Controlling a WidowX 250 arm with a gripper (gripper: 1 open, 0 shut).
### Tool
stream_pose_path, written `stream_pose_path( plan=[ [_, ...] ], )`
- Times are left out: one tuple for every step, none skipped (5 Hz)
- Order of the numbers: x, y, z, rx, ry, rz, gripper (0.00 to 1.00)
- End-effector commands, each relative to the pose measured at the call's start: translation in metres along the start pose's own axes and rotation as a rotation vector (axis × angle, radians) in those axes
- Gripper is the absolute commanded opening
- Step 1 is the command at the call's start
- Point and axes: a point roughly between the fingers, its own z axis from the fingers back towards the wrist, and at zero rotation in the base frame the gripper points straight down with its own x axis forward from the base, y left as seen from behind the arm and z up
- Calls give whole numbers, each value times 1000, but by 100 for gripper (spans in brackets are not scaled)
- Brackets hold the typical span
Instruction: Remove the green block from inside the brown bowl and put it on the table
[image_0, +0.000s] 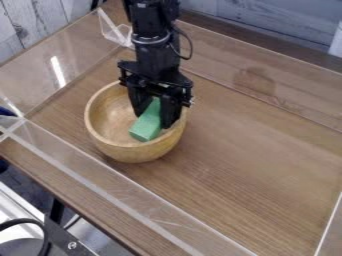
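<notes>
The step in hand looks to be the grasp, or the very start of the lift: the black metal robot arm (156, 45) reaches down from twelve o'clock, and its dark jaws (158, 103) are at the upper end of the small bright green rectangular block (146, 126). The jaws appear closed on that end, one finger on either side, though the dark parts overlap so much that the contact itself is hard to make out.

The block is inside the round light-brown wooden bowl (115, 154). Taking the bowl as a clock face, the block lies right of the middle, slanting from about seven o'clock at its lower end towards one o'clock at the end in the jaws. Whether its lower end rests on the bowl's floor or hangs just over it, I cannot tell. The bowl itself stands upright on the brown wood-grain tabletop (247, 165), towards nine o'clock of the view.

The next move calls for a straight lift, high enough for the trailing lower end to pass over the thick rim. From there the shortest way out seems to be towards three or four o'clock, where bare wood offers room to set the block down and open the jaws. Since the grip is at one end, the block could swing or slip as it rises, and a low sideways pull could catch the rim and drag the bowl along.
</notes>
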Motion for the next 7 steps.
stream_pose_path(
  plan=[
    [11, -4, 22, 5, -71, -13, 0],
    [12, -7, 26, -1, -77, -15, 0],
    [13, -10, 31, -6, -83, -20, 0],
    [14, -15, 34, -11, -87, -29, 0],
    [15, -22, 35, -17, -87, -43, 0],
    [16, -30, 35, -22, -87, -59, 0],
    [16, -39, 32, -27, -83, -82, 0]
  ],
)
